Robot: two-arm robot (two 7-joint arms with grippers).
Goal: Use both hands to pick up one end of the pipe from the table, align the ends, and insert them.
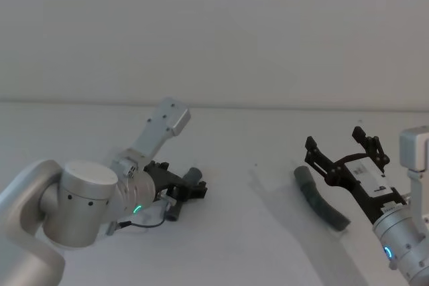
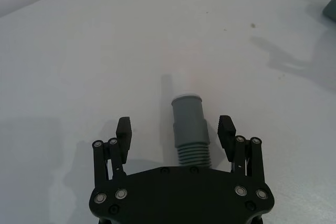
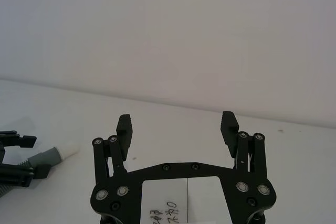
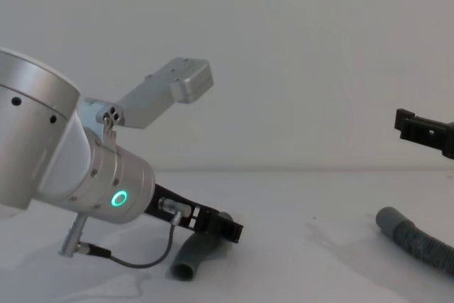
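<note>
My left pincer is spread apart astride the short grey plastic tube. The tube lies on the white worktop, its long axis running straight out between the fingers, a gap on each side. My right pincer, also apart, hangs above the grey ribbed flexible hose, which lies slantwise below it, cuff towards my left.

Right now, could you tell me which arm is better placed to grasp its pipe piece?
Left. The left gripper is open with a finger on either side of the short tube, so it likely need only close. The right gripper, also open, hangs higher, apart from the ribbed hose, and must first descend.
</note>
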